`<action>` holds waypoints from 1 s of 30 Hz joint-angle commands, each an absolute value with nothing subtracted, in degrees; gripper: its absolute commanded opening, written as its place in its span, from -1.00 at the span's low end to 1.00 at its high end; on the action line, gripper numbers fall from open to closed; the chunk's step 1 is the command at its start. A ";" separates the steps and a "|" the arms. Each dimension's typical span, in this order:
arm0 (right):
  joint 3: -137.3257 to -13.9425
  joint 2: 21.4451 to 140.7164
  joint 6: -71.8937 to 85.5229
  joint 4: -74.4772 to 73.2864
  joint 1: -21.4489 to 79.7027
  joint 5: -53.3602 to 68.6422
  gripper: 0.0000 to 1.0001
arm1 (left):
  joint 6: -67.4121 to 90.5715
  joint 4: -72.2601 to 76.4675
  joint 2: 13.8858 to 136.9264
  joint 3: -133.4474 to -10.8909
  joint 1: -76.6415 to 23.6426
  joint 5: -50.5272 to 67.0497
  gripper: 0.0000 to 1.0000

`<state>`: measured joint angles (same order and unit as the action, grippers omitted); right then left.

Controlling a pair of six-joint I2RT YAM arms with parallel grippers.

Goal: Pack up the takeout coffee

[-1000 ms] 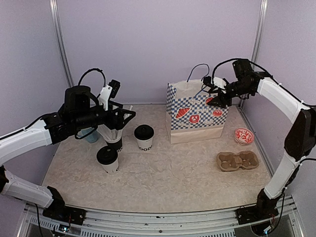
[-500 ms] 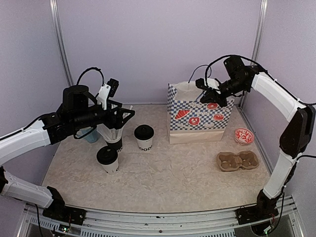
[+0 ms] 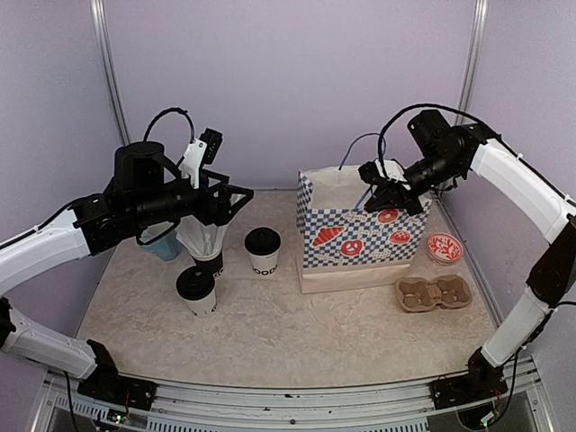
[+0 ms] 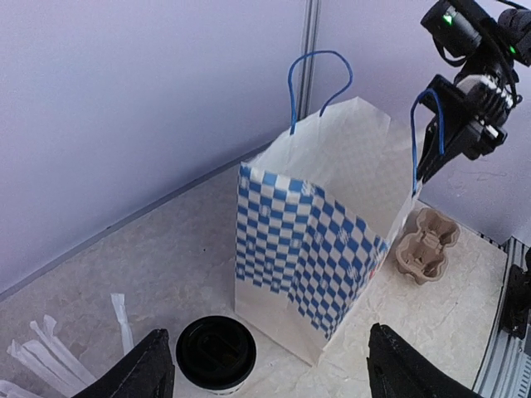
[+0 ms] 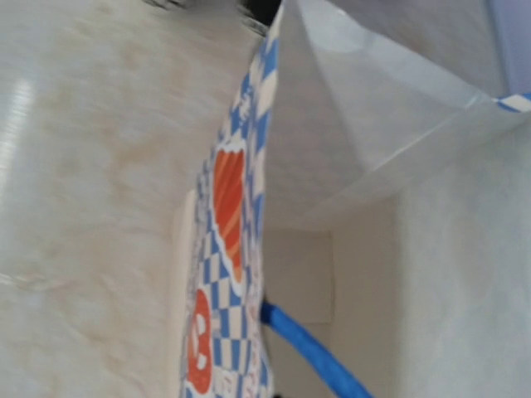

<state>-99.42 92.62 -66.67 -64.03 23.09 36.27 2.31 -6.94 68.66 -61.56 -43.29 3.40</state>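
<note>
My right pincer [image 3: 382, 196] was pinched shut on the front rim of the bag [image 3: 342, 243], and my left pincer [image 3: 236, 203] hung wide open. The far cup [image 3: 263, 250] and near cup [image 3: 196, 290] stood left of the bag. I judged them light and easily crushed, best held gently around the middle.

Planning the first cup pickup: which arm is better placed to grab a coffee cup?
Left. The left tool hangs open near the two coffee cups; the right tool is shut on the paper bag's top, farther away.

The pale marbled tabletop [image 3: 306, 333] carries a checked paper bag [image 3: 351, 243] at back right, with a cardboard cup tray [image 3: 433, 293] and a red-patterned disc [image 3: 444, 247] beside it. At left stand a rear white cup [image 3: 262, 252], a front white cup [image 3: 196, 290], a black cup of straws [image 3: 210, 261] and a blue mug [image 3: 165, 245].
</note>
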 commanded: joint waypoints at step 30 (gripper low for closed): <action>-97.73 86.83 -55.62 -65.02 46.06 36.45 -0.70 | 2.33 -24.24 82.12 -81.82 -50.19 -5.45 0.58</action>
